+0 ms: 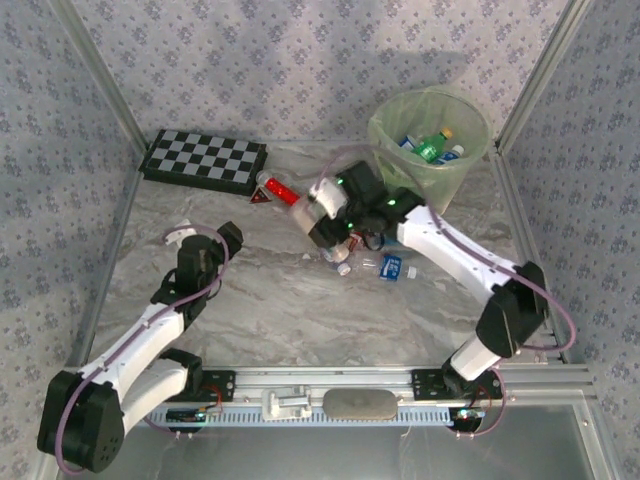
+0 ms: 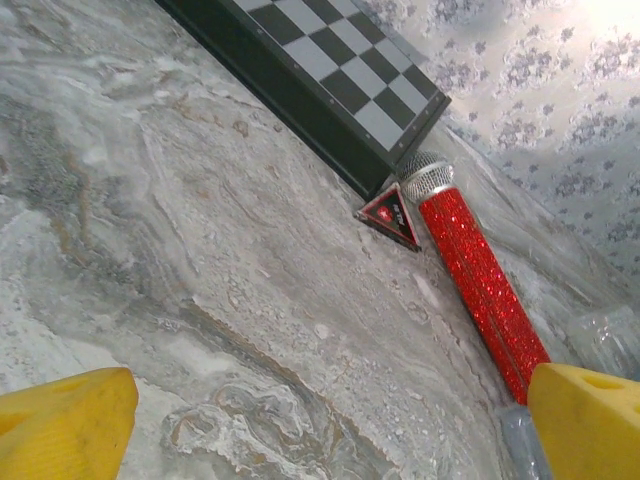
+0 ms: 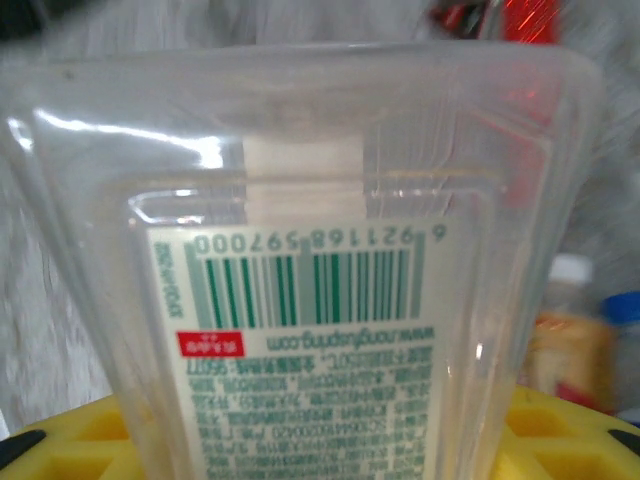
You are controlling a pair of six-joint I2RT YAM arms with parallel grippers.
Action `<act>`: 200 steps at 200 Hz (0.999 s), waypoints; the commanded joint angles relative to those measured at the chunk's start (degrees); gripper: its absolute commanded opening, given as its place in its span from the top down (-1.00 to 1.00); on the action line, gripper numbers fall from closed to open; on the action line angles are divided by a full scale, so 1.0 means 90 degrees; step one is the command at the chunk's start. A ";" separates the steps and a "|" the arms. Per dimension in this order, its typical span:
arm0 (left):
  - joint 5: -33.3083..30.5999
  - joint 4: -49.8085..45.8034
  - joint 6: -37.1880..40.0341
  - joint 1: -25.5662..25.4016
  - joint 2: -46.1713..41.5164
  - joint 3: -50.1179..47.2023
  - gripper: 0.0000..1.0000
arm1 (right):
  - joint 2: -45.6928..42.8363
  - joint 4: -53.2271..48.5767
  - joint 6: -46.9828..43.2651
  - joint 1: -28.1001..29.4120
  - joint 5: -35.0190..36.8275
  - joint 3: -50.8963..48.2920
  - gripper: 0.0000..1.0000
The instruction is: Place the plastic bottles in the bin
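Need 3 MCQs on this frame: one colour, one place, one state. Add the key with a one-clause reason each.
1. What colour is the bin?
A. Black
B. Blue
C. Pale green

2. Where is the red stick?
A. Inside the bin
B. Lying beside a corner of the checkerboard
C. On top of the checkerboard

3. What state is the left gripper in?
A. Open, holding nothing
B. Shut on a bottle
C. Shut on the red stick

Key:
1 C: the top view shows its wall as translucent pale green.
2 B: the left wrist view shows it lying just off the board's corner.
3 A: the yellow fingertips sit far apart with nothing gripped between them.
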 commanded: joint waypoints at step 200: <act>0.0212 0.0431 0.1027 -0.1489 0.1627 0.1097 -1.00 | 0.0750 0.1117 0.1236 -0.3907 0.1419 0.2828 0.09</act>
